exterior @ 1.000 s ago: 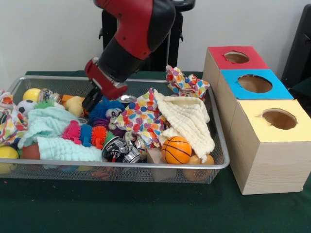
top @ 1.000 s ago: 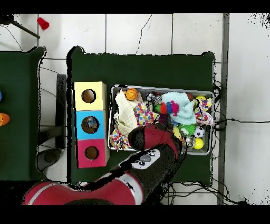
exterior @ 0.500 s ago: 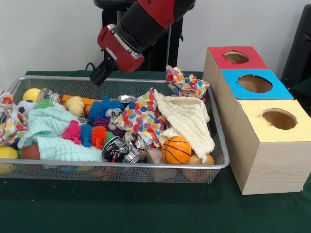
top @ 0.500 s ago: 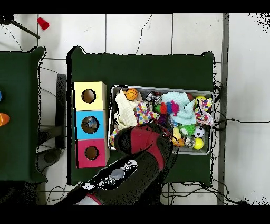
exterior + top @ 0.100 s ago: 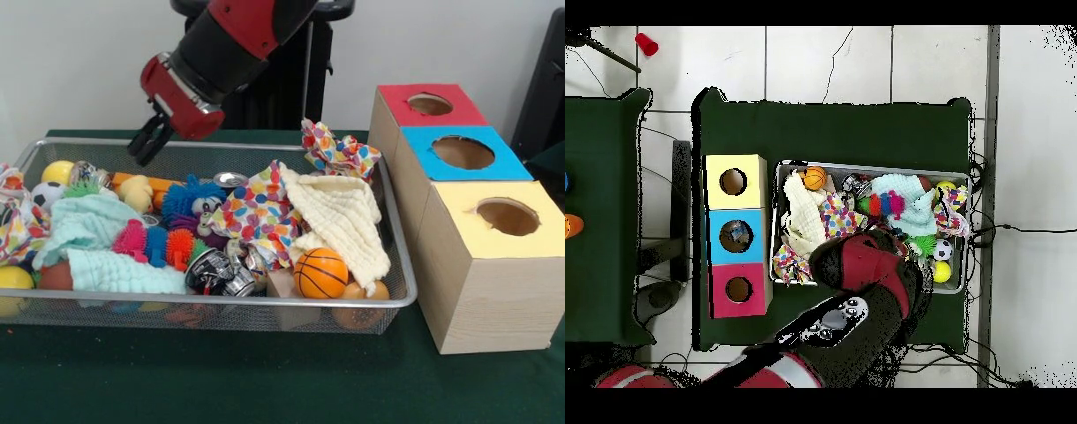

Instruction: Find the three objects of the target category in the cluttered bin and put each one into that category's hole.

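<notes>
We see the wire bin (image 5: 393,231) filling the frame's left and centre, three holed boxes (image 5: 477,256) at right. Our gripper (image 5: 146,146) hangs empty at upper left, fingers parted, above the bin's back-left part.

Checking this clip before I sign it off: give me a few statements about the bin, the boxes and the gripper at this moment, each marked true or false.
1. The gripper hangs above the wire bin, holding nothing. True; its fingers are apart and empty.
2. The orange basketball lies at the bin's front edge, next to the cream cloth. True.
3. The yellow-topped box stands farthest from the camera in the front view. False; it is nearest, with the blue-topped box behind it and the red-topped box farthest.
4. The polka-dot cloth has been lifted out of the bin. False; it lies among the clutter.
5. The crushed can sits inside the blue box's hole. False; it lies in the bin.
</notes>
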You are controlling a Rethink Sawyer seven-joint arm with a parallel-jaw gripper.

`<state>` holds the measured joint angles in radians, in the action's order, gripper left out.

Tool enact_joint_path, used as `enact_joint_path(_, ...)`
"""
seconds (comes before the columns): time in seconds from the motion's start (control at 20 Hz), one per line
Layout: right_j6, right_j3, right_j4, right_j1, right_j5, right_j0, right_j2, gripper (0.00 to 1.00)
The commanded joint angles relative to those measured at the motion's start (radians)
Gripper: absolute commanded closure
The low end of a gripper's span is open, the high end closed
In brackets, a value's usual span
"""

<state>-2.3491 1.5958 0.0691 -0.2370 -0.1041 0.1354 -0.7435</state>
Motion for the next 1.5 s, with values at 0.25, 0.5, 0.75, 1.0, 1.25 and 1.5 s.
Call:
enact_joint_path(0.25, -0.143, 0.057, -0.014, 0.048, 0.243, -0.072, 0.199, 0.0)
enact_joint_path(0.5, -0.166, 0.052, 0.041, 0.094, 0.317, -0.059, 0.168, 0.0)
enact_joint_path(0.75, -0.183, 0.038, 0.114, 0.169, 0.436, -0.04, 0.114, 0.0)
enact_joint_path(1.0, -0.184, 0.003, 0.215, 0.263, 0.569, -0.045, 0.095, 0.0)
enact_joint_path(1.25, -0.159, -0.052, 0.204, 0.303, 0.669, -0.113, 0.151, 0.0)
enact_joint_path(1.5, -0.145, -0.085, 0.138, 0.302, 0.67, -0.179, 0.216, 0.0)
